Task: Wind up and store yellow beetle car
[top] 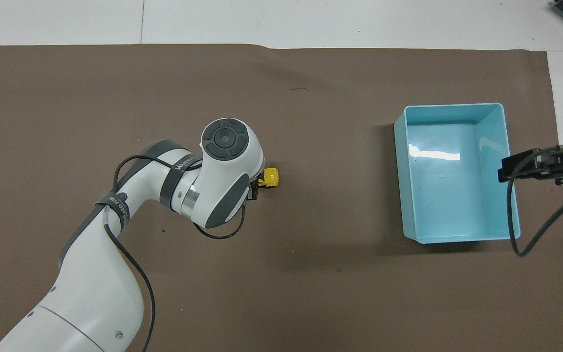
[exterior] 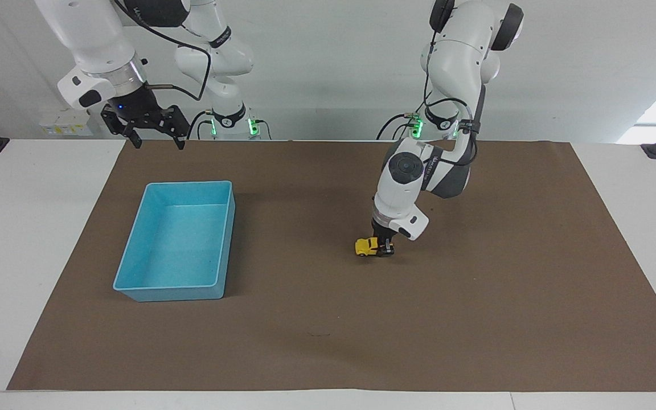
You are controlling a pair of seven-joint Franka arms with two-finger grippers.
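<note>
While the left claw (exterior: 384,246) stands low over the brown-matted tabletop (exterior: 476,319), the yellow beetle car (exterior: 367,246) sits on the mat at its fingertips; whether it grips cannot be told. From overhead, the car (top: 269,177) pokes out beside that arm's wrist, well apart from the light-blue bin (top: 457,173). The right claw (exterior: 154,136) waits, spread open, above the bin.

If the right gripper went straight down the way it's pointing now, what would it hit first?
Most likely the blue bin. The right gripper hangs open and points down, and the blue bin seems to lie right below it, though depth there is hard to judge.
</note>
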